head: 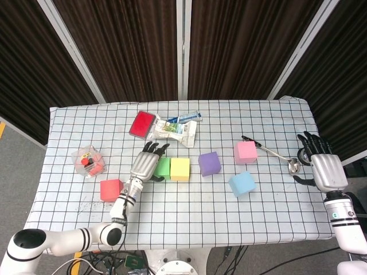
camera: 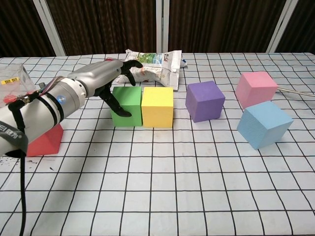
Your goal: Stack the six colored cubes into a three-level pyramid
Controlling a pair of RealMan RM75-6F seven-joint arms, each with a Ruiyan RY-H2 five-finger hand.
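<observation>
We find the left hand (camera: 101, 78) hiding part of the green cube (camera: 127, 108); contact cannot be confirmed.

A table (head: 69, 123) draped in a white cloth (head: 189, 220) printed with a black grid fills the middle of the head view; the cloth hangs slightly over the near edge. Behind the table stand dark, finely ribbed panels (head: 132, 48) joined by pale metal posts (head: 183, 48), two of them leaning outward at left and right. The same panels and posts (camera: 162, 24) close off the back of the chest view. Grey floor (head: 20, 166) shows beside the table's left edge, with a yellow strip (head: 2, 129) at the frame border. Lighting is even and soft.
</observation>
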